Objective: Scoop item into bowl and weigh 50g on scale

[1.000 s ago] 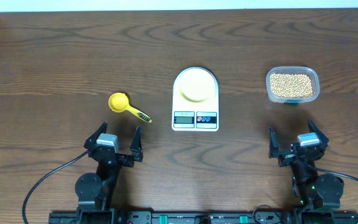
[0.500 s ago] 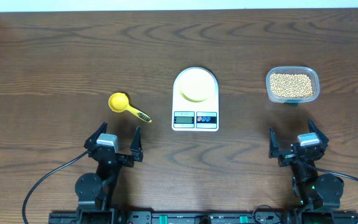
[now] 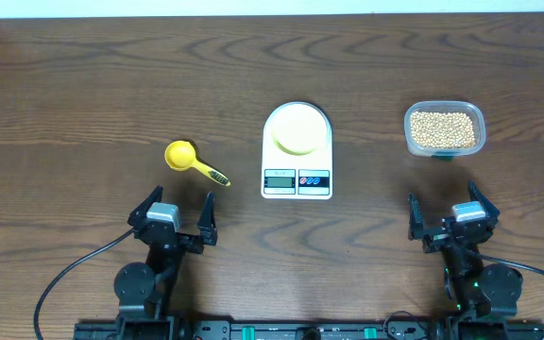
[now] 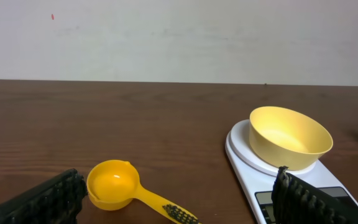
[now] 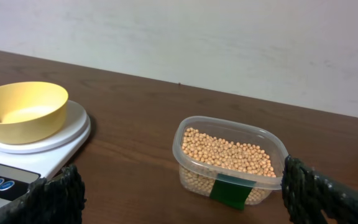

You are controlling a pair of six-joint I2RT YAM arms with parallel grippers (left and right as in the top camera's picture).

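Our left fingers [image 3: 207,212] and right fingers [image 3: 413,213] are spread and empty; the shallow pale yellow bowl [image 3: 297,128] sits on the white kitchen scale [image 3: 274,159].

Overhead looks straight down at the dark wooden table [image 3: 83,85]. My wrist views sit low, facing forward, sharing the white round-topped scale [image 4: 236,147].

Honestly, nothing changed over that last second. Neither the left claw [image 3: 179,206] nor the right claw [image 3: 442,206] budged, and nothing on the tabletop [image 3: 83,94] shifted, as far as I could see.
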